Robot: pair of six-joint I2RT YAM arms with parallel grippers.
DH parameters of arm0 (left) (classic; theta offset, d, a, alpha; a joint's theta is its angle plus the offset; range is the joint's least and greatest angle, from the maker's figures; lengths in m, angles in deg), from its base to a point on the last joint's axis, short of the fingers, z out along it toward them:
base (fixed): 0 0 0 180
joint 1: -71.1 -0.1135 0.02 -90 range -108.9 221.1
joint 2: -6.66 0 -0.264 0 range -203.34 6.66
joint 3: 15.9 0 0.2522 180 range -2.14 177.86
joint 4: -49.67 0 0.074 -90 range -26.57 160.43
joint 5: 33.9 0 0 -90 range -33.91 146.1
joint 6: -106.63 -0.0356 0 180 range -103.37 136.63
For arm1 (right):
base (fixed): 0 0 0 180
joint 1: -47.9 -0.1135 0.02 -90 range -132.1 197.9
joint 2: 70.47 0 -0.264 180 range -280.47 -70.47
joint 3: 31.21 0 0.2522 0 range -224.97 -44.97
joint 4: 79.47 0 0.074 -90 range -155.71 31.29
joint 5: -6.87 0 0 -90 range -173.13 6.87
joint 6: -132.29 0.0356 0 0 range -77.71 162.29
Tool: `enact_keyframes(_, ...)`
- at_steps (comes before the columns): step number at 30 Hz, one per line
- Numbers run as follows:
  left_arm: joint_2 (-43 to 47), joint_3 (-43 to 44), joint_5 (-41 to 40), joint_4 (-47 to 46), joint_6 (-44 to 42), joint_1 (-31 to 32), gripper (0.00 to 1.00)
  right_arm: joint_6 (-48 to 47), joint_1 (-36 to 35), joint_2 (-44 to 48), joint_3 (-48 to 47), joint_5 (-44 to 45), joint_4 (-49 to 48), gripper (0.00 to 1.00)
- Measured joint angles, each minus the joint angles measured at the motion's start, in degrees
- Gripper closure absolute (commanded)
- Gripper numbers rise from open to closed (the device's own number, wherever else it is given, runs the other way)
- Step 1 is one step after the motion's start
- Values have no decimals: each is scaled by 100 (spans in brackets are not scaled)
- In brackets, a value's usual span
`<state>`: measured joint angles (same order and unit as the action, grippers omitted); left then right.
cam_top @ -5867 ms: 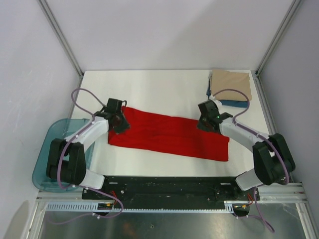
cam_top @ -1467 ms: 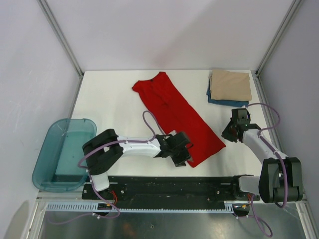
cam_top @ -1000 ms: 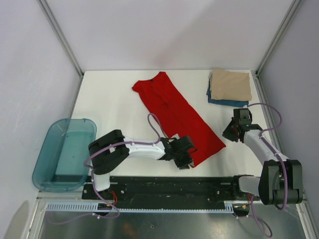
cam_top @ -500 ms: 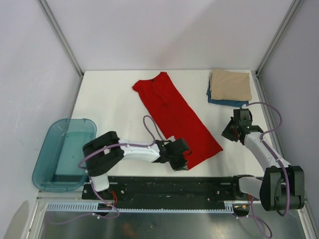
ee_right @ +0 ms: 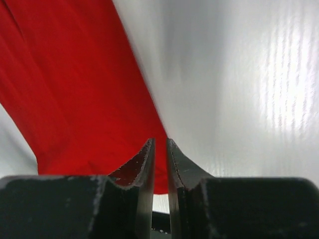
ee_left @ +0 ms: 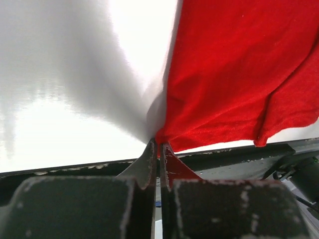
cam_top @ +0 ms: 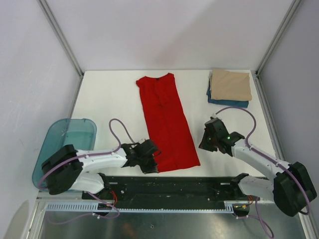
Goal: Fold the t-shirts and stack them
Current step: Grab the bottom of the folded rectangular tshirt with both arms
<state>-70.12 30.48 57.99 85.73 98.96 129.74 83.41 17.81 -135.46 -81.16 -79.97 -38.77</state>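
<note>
The red t-shirt (cam_top: pixel 167 119) lies as a long narrow strip running from the back of the table (cam_top: pixel 109 99) to its near edge. My left gripper (cam_top: pixel 152 158) is shut on the strip's near left corner; in the left wrist view the fingertips (ee_left: pixel 158 147) meet on the red cloth (ee_left: pixel 239 74). My right gripper (cam_top: pixel 205 140) hovers just right of the strip without touching it. Its jaws (ee_right: pixel 160 144) stand a narrow slit apart with nothing between them, and red cloth (ee_right: pixel 75 89) shows beyond. A tan t-shirt (cam_top: pixel 230 84) lies folded on a dark blue one (cam_top: pixel 227 103) at the back right.
A translucent teal tub (cam_top: pixel 62 149) stands off the table's left edge. The black base rail (cam_top: pixel 169 184) runs along the near edge, right by the shirt's near end. Metal frame posts rise at the back corners.
The left gripper closed on the red shirt's near corner and dragged it left, swinging the strip from diagonal to straight. The right arm moved left towards the shirt.
</note>
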Motion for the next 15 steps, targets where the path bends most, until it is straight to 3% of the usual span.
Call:
enact_keyframes(10, 586, -243, -46, 588, -879, -496, 99, 898, -1565, 428, 540, 52, 348, 73)
enact_keyframes(15, 616, -256, -13, 616, -1040, -538, 99, 1290, -1965, 356, 798, 48, 337, 70)
